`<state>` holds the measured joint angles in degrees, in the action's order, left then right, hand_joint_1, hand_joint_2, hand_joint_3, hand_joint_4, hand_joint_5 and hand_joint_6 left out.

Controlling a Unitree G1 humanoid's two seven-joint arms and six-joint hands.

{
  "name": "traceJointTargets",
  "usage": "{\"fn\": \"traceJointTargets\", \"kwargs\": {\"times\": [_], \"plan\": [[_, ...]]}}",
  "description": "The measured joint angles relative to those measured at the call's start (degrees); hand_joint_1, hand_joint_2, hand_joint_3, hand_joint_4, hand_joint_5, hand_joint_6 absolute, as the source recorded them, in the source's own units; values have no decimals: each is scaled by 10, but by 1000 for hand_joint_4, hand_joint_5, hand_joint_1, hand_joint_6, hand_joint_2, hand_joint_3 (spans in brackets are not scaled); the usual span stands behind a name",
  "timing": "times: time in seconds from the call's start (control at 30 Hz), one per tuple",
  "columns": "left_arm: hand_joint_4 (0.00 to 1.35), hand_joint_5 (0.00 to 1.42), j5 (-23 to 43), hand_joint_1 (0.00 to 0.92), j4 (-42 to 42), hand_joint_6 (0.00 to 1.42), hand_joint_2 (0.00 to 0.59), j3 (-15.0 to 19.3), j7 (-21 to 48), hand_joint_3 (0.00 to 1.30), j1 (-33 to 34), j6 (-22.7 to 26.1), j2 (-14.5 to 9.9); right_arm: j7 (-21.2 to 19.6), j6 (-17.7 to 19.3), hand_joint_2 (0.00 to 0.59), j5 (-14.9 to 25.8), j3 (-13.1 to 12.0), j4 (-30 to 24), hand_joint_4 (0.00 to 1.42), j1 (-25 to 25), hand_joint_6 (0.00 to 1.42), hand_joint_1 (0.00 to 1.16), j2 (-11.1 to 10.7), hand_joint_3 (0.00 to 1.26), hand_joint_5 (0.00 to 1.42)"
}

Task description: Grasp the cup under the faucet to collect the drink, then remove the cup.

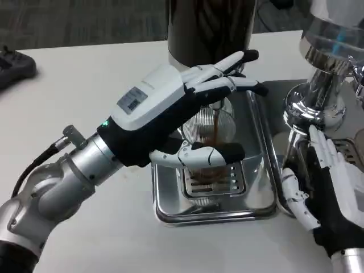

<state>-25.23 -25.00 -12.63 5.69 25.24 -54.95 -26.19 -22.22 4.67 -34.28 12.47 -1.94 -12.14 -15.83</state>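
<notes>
A clear ribbed cup [211, 129] stands on the slotted grate of a steel drip tray [259, 165] in front of a dark dispenser [209, 25]. A thin brown stream falls into the cup, and brown drink shows low in it. My left hand [182, 108] hovers open over the cup, not gripping it. My right hand [324, 190] is at the lower right, its fingers spread against the base of a chrome machine, holding nothing.
The chrome machine [318, 85] with a clear top stands at the right, close beside the tray. A black controller [14, 65] lies at the far left edge. Bare white table spreads to the left and front.
</notes>
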Motion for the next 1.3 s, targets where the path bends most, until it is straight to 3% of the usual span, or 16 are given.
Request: {"fn": "traceJointTargets", "kwargs": {"times": [0.07,0.1,0.2,0.27,0.37,0.5,0.7,0.97,1.3], "plan": [[38,269,0,0,0,200,176,-2,-3,290,0,1,0,38,2,417,36,-5,-1,0,9,0,153,5,0,0],[38,269,0,0,0,200,176,-4,-4,290,0,1,0,53,2,351,52,-9,-1,0,10,0,208,9,0,0],[38,269,0,0,0,200,177,-5,-5,290,0,1,0,67,4,317,67,-16,4,0,16,0,244,11,0,0],[38,269,0,0,0,201,177,-6,-8,290,0,1,0,79,5,262,71,-21,15,0,35,0,276,12,0,0],[35,269,-1,0,0,201,178,-7,-9,291,0,1,-1,97,6,242,83,-28,30,0,59,0,319,14,0,0],[31,269,0,0,0,202,184,-10,-11,291,0,1,-1,121,7,235,95,-33,62,0,96,0,369,12,0,0],[29,269,0,0,0,203,184,-11,-14,291,0,2,-3,128,7,227,96,-34,81,0,110,0,392,14,0,0],[28,269,0,0,1,204,180,-12,-16,291,0,2,-3,153,-3,212,91,-18,100,0,152,0,372,24,0,0],[28,269,-2,0,2,206,181,-15,-22,291,0,5,-4,172,-5,211,94,-16,114,0,170,0,367,25,0,0]]}}
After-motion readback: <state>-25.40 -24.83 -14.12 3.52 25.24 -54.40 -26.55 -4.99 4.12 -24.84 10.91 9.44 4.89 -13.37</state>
